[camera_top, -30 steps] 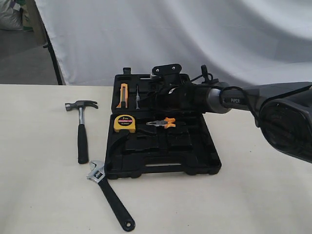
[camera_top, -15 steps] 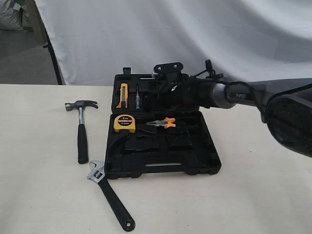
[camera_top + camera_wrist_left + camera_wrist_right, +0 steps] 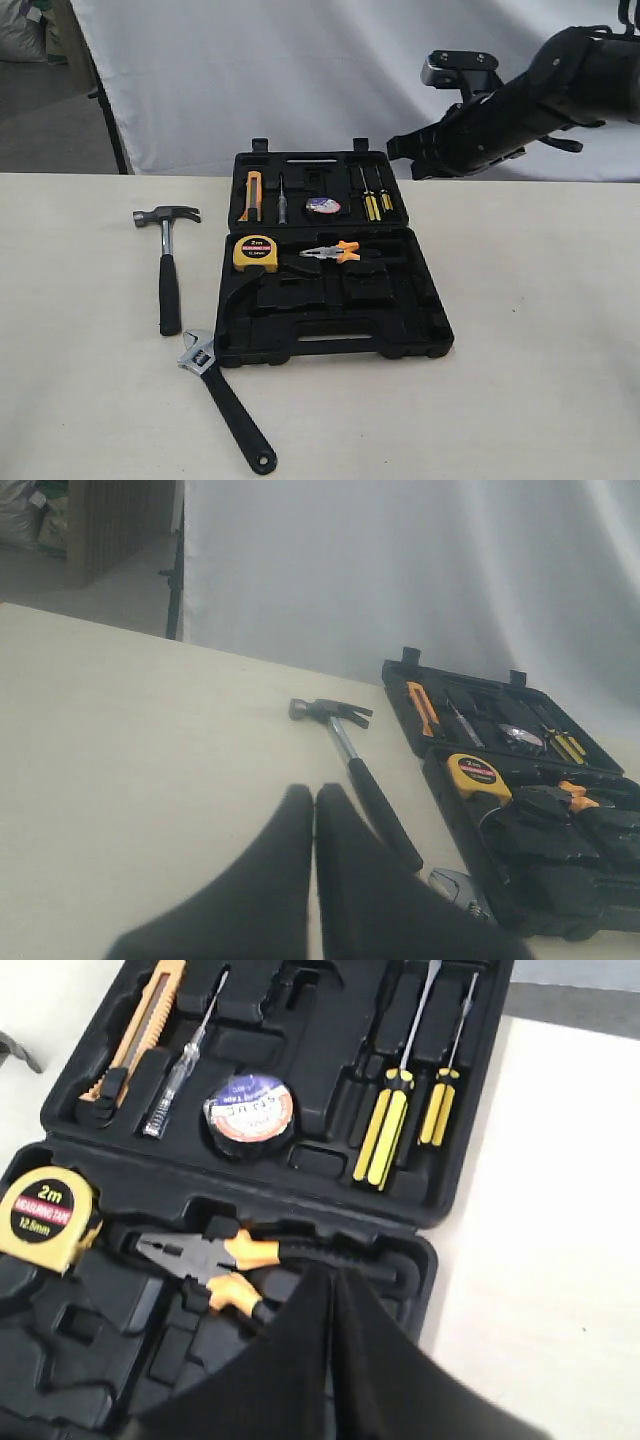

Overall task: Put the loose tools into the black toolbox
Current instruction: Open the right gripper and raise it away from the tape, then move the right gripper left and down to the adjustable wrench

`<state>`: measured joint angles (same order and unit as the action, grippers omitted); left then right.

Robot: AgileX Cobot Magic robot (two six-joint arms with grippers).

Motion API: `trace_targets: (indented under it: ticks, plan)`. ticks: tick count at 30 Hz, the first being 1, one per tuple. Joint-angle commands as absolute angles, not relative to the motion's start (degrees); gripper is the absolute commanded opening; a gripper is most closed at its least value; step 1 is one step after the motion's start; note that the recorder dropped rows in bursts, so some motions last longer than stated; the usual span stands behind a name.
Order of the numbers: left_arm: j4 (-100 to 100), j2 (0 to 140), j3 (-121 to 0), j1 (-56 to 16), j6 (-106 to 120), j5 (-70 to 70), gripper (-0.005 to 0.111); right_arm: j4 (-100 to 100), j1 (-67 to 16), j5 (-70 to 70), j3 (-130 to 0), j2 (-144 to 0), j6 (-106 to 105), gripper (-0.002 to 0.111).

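The black toolbox [image 3: 400,300] lies open on the table. The small black tape roll [image 3: 322,206] [image 3: 250,1112] rests in a recess of its far half. The claw hammer [image 3: 168,270] [image 3: 350,755] lies on the table left of the box. At the box's front left corner lies the adjustable wrench [image 3: 225,400]; only its head [image 3: 455,888] shows in the left wrist view. My right gripper [image 3: 398,152] [image 3: 328,1272] hangs shut and empty above the box's far right corner. My left gripper [image 3: 314,792] is shut and empty, short of the hammer's handle; it is out of the exterior view.
In the box sit a yellow tape measure [image 3: 256,252], orange-handled pliers [image 3: 333,252], two yellow screwdrivers [image 3: 372,205] and an orange knife [image 3: 250,195]. A white backdrop [image 3: 300,70] hangs behind the table.
My right arm has lifted up and to the right, away from the toolbox's far half. The tape roll, hidden behind the arm before, now shows in its recess.
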<state>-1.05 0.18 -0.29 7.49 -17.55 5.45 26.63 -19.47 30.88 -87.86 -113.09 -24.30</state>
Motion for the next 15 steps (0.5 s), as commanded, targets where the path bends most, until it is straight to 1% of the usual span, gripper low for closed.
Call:
trace_targets:
  ticks: [1, 3, 8, 15]
  plan:
    - [-1.3, 0.0, -0.44, 8.94, -17.82, 5.03, 0.001, 27.0, -20.14, 26.99, -80.04, -108.6, -26.81, 0.002]
    - [-1.3, 0.0, -0.44, 8.94, -17.82, 5.03, 0.001, 27.11, -21.62, 28.44, -76.64, -107.52, -28.66, 0.002]
    - [-1.3, 0.0, -0.44, 8.94, -17.82, 5.03, 0.001, 28.7, -25.66, 34.15, -75.96, -107.37, -28.76, 0.002]
    - [-1.3, 0.0, -0.44, 8.94, -17.82, 5.03, 0.001, 28.84, -35.84, 36.45, -75.96, -107.37, -28.76, 0.002]
